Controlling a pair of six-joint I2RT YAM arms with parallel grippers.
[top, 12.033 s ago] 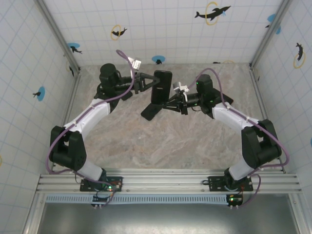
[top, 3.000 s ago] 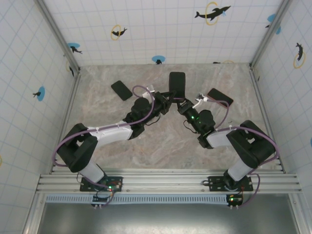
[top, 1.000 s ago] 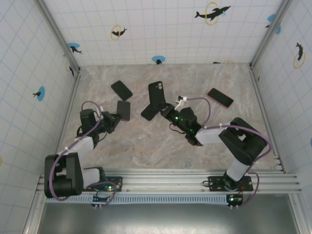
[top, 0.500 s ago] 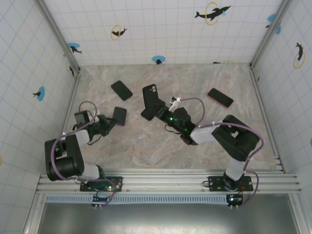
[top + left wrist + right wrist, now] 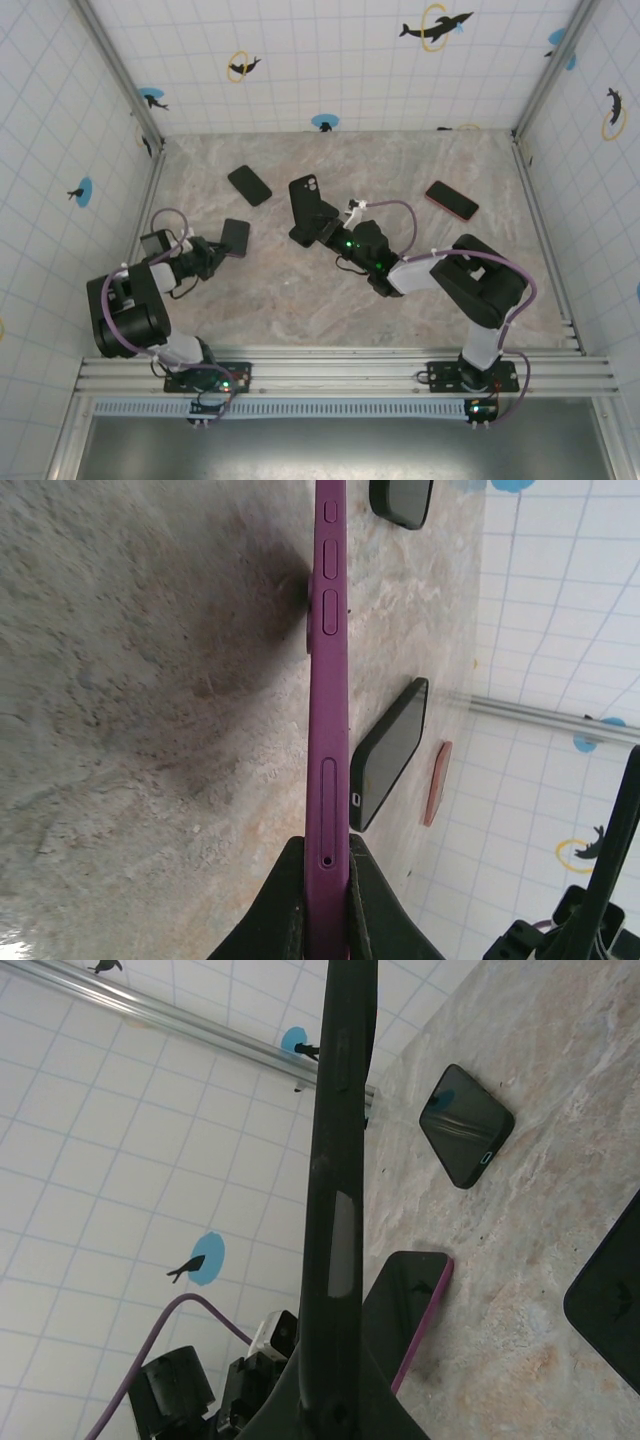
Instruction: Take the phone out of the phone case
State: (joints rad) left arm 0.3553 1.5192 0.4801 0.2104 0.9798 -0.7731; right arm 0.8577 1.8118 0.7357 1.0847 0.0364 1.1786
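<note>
My left gripper (image 5: pixel 215 248) (image 5: pixel 327 855) is shut on the phone (image 5: pixel 236 236) (image 5: pixel 328 680), a purple-edged slab with a dark screen, held on edge low over the left part of the table. In the right wrist view the phone (image 5: pixel 410 1305) tilts with its far end close to the surface. My right gripper (image 5: pixel 325 228) (image 5: pixel 335 1380) is shut on the empty black phone case (image 5: pixel 307 203) (image 5: pixel 338 1160), upright near the table's middle, its camera cutout at the top. Phone and case are well apart.
A black phone (image 5: pixel 249 185) (image 5: pixel 465 1125) lies at the back left. Another black phone (image 5: pixel 300 237) (image 5: pixel 390 750) lies under the case. A red-edged phone (image 5: pixel 451 200) (image 5: pixel 437 780) lies at the right. Tiled walls enclose the marble table (image 5: pixel 330 300).
The left gripper has drawn back to the left and nearer with the phone. The right gripper has shifted the case slightly left. Twelve and three seconds ago both grippers met at the case.
</note>
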